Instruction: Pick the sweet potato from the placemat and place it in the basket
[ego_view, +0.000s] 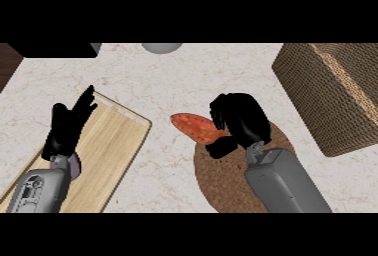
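**Fingers wrapped on the sweet potato, basket off to their right**

Our left hand (68, 125) rests with fingers straight and holding nothing, above the wooden board (111, 145) at the left. To the right of it, the fingers of our right hand (240, 122) curl round the sweet potato (196, 127), whose orange end juts out to their left, past the edge of the brown placemat (221, 180). We judge the lift is under way. To do it well, we should raise clear of the surface, then carry right toward the basket (332, 95), which stands apart beyond our fingers, and release only over its opening.
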